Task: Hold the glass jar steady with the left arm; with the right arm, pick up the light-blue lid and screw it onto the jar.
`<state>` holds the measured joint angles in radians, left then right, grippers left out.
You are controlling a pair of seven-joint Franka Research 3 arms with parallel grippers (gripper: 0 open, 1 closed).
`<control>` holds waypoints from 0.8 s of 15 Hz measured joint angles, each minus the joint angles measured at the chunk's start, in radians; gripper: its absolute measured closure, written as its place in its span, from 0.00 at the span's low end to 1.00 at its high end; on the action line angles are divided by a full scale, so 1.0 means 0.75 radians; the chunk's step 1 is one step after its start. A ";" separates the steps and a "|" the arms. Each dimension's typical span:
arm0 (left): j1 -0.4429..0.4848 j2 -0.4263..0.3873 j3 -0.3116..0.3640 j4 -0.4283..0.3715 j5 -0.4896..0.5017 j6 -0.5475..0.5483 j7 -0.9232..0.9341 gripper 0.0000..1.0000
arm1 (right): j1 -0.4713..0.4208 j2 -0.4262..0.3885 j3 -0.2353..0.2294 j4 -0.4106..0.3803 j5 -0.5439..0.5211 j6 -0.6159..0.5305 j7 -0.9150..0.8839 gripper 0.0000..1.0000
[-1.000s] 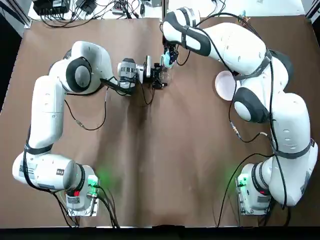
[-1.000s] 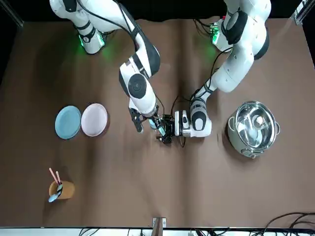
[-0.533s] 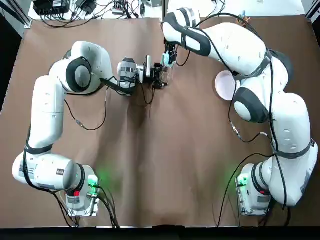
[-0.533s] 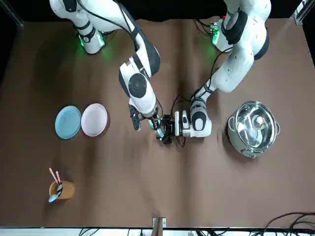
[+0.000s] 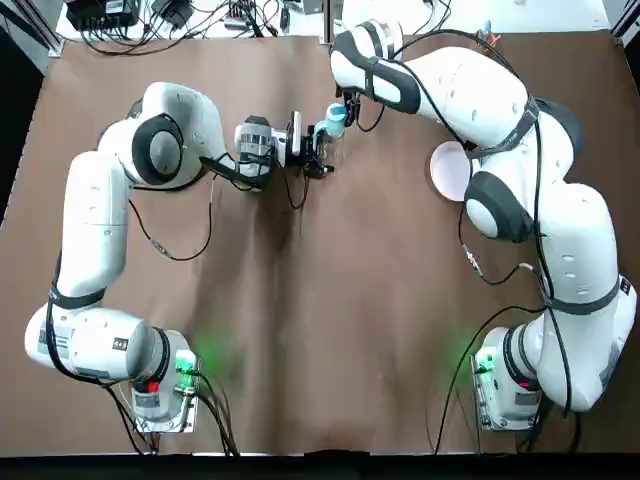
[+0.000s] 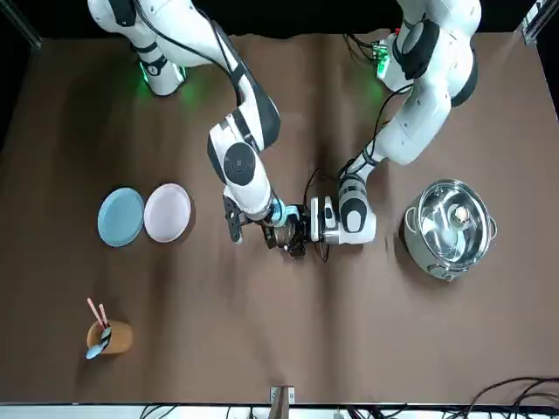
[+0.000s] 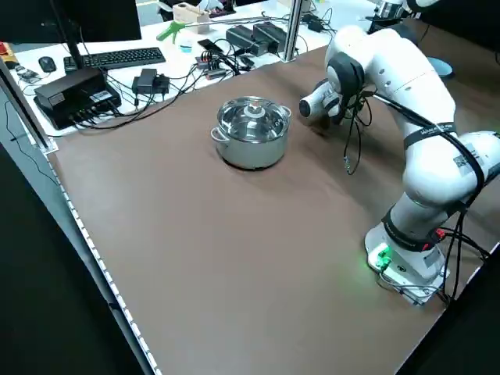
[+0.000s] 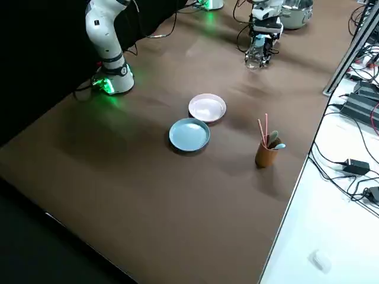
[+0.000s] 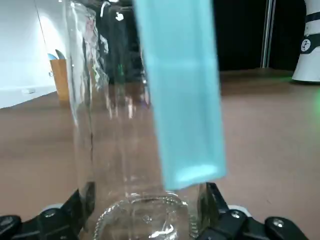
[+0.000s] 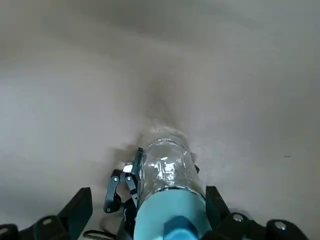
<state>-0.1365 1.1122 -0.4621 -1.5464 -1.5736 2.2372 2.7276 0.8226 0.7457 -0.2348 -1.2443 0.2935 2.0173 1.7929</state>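
Two claws meet at the jar (image 10: 165,167), which stands on the counter (image 5: 300,300) well out from the arms' bases. The left claw (image 9: 145,205) reaches in level and is clamped on the glass low down, one finger on each side. The right claw (image 10: 147,197) comes at the jar from above, and the lid (image 10: 170,215) sits at the jar's mouth between its fingers. Those fingers stand apart: one is close against the lid's edge, the other is clear of it, with counter showing in the gap. So the lid is not gripped just now.

Against half a second ago, the right wrist has swung round in the front view. From overhead the lid now shows plainly where the dark claw covered much of it. The jar and the left claw have not shifted.

My reading is that a turn has been given, or the wrist is resetting for another, with the lid left resting on the mouth. How far the thread has caught cannot be seen. Next, the right claw would need to close squarely on the lid and twist, while the left keeps the glass from spinning.
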 joint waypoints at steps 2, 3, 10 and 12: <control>0.000 0.000 0.000 -0.001 0.000 0.000 0.000 0.05 | 0.000 0.000 -0.001 0.003 -0.001 0.002 0.000 0.00; -0.001 0.000 0.000 -0.001 0.001 0.000 0.000 0.05 | 0.000 0.000 -0.002 0.007 -0.001 0.005 0.000 0.00; -0.001 0.000 0.000 -0.002 0.009 -0.001 0.001 0.05 | 0.000 0.000 -0.003 0.012 -0.001 0.002 -0.002 0.00; -0.001 0.000 -0.002 -0.002 0.022 -0.003 0.001 0.05 | 0.000 0.000 -0.003 0.013 -0.001 -0.026 -0.005 0.00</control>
<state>-0.1374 1.1122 -0.4632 -1.5476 -1.5574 2.2354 2.7285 0.8225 0.7456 -0.2372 -1.2349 0.2926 1.9980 1.7891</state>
